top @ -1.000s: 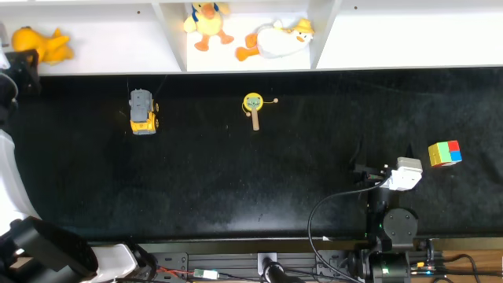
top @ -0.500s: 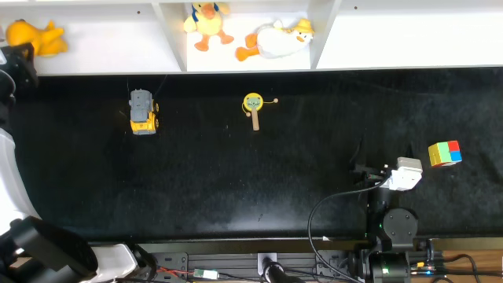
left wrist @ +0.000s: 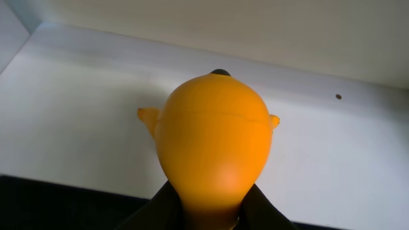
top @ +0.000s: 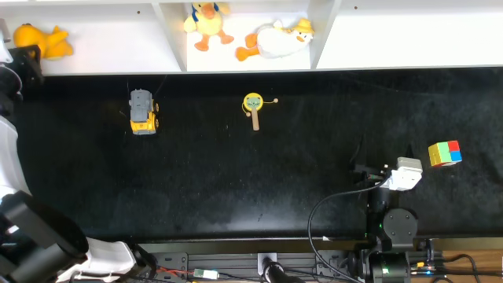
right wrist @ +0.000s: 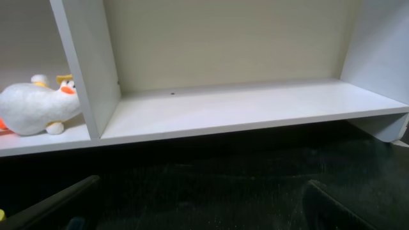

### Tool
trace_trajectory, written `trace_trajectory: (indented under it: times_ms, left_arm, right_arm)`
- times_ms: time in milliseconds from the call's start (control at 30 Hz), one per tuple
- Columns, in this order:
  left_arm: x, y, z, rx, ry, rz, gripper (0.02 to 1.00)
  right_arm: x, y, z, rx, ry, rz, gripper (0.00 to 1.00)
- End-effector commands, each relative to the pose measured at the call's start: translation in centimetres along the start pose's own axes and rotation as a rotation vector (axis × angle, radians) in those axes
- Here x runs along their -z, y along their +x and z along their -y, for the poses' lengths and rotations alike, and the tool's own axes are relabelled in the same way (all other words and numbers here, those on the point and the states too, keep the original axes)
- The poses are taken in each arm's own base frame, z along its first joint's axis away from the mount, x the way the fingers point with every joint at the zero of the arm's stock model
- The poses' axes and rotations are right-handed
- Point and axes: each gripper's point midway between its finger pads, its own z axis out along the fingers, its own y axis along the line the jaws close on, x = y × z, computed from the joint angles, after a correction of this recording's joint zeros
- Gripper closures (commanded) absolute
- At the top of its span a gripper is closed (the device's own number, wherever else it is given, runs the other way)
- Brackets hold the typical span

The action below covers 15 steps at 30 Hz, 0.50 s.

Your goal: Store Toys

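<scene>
An orange duck toy (left wrist: 214,144) fills the left wrist view, and my left gripper (left wrist: 214,207) is shut on its lower end. From above, the orange duck (top: 38,39) lies over the white shelf's left compartment (top: 102,47), with the left gripper (top: 28,61) at the shelf's front edge. A yellow truck (top: 142,112), a yellow rattle (top: 254,104) and a coloured cube (top: 444,153) lie on the black mat. My right gripper (top: 364,169) stands open near the front right, left of the cube, with nothing between its fingers (right wrist: 57,198).
A yellow duck plush (top: 207,20) and a white duck plush (top: 275,39) sit in the middle compartment. The right compartment (right wrist: 243,105) is bare. A divider wall (right wrist: 86,70) separates it from the white plush (right wrist: 35,105).
The left gripper and the orange duck have shifted slightly toward the back of the left compartment. The right arm has not moved.
</scene>
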Motion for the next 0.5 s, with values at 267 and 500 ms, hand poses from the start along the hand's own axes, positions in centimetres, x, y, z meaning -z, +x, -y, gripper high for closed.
trace_trajectory:
  times_ms: [267, 500]
  left_arm:
    - [-1.13, 0.26, -0.39, -0.007, -0.034, -0.026, 0.774]
    - [-1.28, 0.33, -0.21, -0.008, -0.03, -0.029, 0.774]
  right_arm:
    - [-0.02, 0.33, -0.04, 0.003, -0.003, 0.0, 0.005]
    - [-0.02, 0.33, -0.04, 0.003, -0.003, 0.0, 0.005]
